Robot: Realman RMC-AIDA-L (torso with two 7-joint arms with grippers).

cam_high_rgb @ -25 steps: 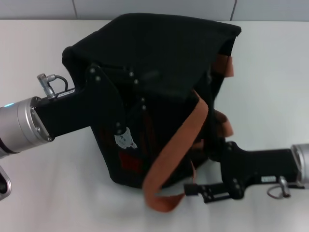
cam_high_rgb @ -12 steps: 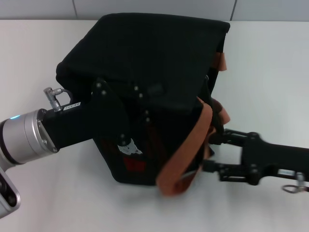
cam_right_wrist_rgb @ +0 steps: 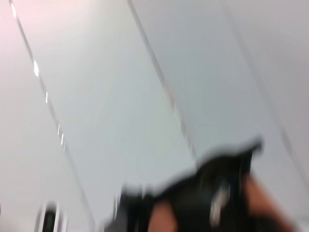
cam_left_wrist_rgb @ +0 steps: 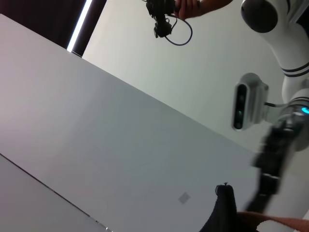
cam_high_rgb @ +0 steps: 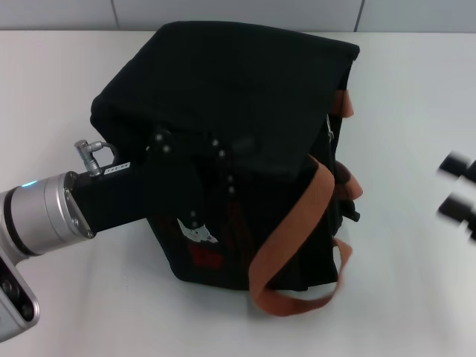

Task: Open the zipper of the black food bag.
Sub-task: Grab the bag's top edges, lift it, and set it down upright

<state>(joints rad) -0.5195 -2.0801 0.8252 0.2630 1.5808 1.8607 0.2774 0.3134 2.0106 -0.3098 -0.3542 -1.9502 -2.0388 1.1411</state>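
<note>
The black food bag (cam_high_rgb: 245, 97) stands upright mid-table, with a bear patch (cam_high_rgb: 198, 233) and red lettering on its front. One orange strap (cam_high_rgb: 294, 238) hangs down its right front corner and loops onto the table. My left gripper (cam_high_rgb: 212, 175) rests against the bag's front left face, black on black. My right gripper (cam_high_rgb: 455, 186) is blurred at the right edge, clear of the bag, with its two tips apart and nothing between them. I cannot make out the zipper on the dark top. A corner of the bag (cam_left_wrist_rgb: 223, 215) shows in the left wrist view.
White table (cam_high_rgb: 416, 297) lies around the bag, with a tiled wall (cam_high_rgb: 238, 13) close behind it. In the right wrist view the bag (cam_right_wrist_rgb: 212, 193) is only a blurred dark shape.
My right gripper has drawn away from the bag's right side to the view's right edge. The orange strap dropped loose onto the table. The left arm barely moved.
</note>
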